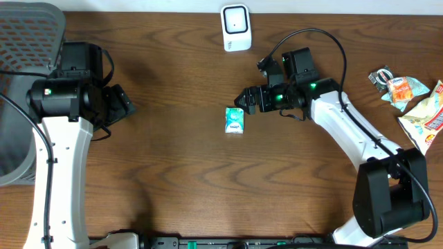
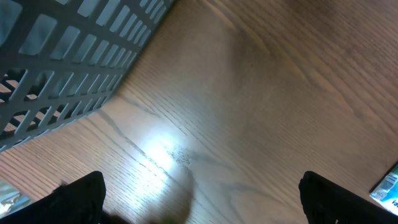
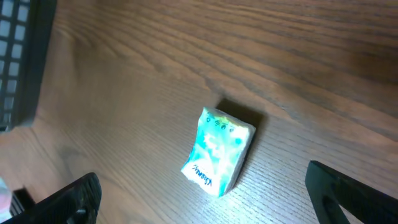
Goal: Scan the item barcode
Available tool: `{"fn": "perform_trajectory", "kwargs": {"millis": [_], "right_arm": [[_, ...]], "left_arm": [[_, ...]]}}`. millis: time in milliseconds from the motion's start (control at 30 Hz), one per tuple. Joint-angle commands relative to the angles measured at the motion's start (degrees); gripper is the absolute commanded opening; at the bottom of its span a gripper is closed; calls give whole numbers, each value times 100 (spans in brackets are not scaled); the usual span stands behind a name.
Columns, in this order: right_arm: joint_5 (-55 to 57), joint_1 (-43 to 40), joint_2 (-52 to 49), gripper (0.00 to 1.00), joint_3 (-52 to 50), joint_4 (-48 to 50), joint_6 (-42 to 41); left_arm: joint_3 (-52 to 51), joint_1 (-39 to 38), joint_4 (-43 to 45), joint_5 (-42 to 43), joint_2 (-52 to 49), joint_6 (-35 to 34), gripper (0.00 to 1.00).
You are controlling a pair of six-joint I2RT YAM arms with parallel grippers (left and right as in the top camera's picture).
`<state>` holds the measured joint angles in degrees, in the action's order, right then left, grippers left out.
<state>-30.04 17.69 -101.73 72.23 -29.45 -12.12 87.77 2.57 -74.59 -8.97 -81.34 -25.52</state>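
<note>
your right gripper (image 1: 246, 101) is sitting wide open beside the tissue pack (image 1: 235, 120); you're lining up, so straddle its narrow sides, keeping the barcode clear for the scanner (image 1: 235, 28).

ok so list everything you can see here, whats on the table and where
tissue pack: one, teal and white, middle of the table
scanner: one, white, top centre of the overhead view
basket: one, grey mesh, far left
snack packets: about three, orange, yellow and white, right edge
table: one, dark brown wood
left gripper: one, black, open and empty, beside the basket
right gripper: one, black, open and empty, just above the tissue pack in the overhead view
</note>
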Motion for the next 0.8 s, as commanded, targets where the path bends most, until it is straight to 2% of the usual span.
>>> {"fn": "perform_trajectory", "kwargs": {"millis": [0, 133, 300, 767], "right_arm": [[446, 50, 35, 99, -39, -20, -776], [782, 50, 35, 99, -109, -17, -1377], [1108, 63, 35, 99, -258, 24, -1425], [1110, 240, 35, 99, -374, 140, -1397]], "left_arm": [[22, 26, -17, -55, -24, -52, 98], [22, 26, -17, -55, -24, -52, 98], [22, 26, -17, -55, -24, -52, 98], [22, 26, -17, -55, -24, -52, 97]]}}
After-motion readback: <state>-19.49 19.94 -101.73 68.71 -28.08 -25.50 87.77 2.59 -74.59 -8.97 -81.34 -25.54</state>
